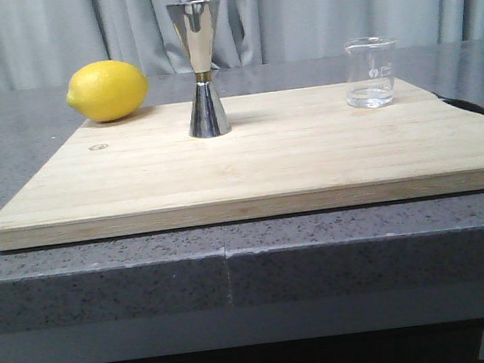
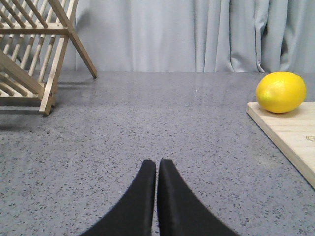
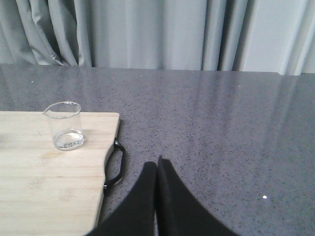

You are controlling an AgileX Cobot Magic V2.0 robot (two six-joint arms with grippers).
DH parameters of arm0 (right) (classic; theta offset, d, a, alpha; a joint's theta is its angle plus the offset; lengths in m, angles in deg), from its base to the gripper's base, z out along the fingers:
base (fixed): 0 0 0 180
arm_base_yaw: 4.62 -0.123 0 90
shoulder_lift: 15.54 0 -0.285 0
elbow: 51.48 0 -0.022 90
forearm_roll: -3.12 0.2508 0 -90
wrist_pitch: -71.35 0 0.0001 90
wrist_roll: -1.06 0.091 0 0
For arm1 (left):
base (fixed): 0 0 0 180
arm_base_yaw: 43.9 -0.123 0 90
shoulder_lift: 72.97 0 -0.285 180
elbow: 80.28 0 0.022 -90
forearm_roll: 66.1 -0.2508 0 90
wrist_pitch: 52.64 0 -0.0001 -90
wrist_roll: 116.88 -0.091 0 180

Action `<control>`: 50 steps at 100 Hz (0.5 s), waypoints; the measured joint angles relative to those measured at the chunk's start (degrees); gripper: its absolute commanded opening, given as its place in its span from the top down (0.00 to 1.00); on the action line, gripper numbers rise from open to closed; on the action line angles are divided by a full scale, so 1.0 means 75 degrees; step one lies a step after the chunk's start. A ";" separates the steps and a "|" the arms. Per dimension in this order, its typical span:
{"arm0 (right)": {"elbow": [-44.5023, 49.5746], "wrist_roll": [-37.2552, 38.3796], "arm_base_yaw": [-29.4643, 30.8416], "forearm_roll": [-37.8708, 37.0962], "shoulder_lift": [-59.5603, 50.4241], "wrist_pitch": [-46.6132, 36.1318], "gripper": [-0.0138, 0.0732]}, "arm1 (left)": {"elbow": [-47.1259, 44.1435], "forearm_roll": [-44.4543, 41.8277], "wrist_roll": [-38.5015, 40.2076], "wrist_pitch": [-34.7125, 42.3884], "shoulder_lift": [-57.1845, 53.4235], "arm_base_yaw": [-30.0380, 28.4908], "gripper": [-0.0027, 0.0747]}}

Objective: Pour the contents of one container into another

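The clear glass beaker (image 1: 372,72) with white marks stands upright at the back right of the wooden board (image 1: 257,163); it also shows in the right wrist view (image 3: 64,126), near the board's handled end. The shiny steel jigger (image 1: 202,69) stands upright at the board's back middle. Neither gripper appears in the front view. My left gripper (image 2: 157,163) is shut and empty over bare counter, left of the board. My right gripper (image 3: 157,164) is shut and empty over counter, right of the board.
A yellow lemon (image 1: 107,91) rests at the board's back left corner, also seen from the left wrist (image 2: 281,92). A wooden dish rack (image 2: 34,54) stands on the counter farther left. A black handle (image 3: 117,164) sits on the board's right end. Grey curtains hang behind.
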 measured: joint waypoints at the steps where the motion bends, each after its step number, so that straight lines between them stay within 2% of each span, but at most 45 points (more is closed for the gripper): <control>1: 0.0179 0.0000 0.0000 0.0015 -0.0123 -0.0117 0.92 | 0.0000 0.0000 0.0000 0.0000 0.0000 0.0000 0.99; 22: 0.2287 0.0000 0.0000 0.0028 -0.1553 -0.1302 0.92 | 0.0000 0.0000 0.0000 0.0000 0.0000 0.0000 0.99; 50: 0.2456 0.0000 0.0000 0.0028 -0.1619 -0.1672 0.92 | 0.0000 0.0000 0.0000 0.0017 0.0000 0.0000 0.99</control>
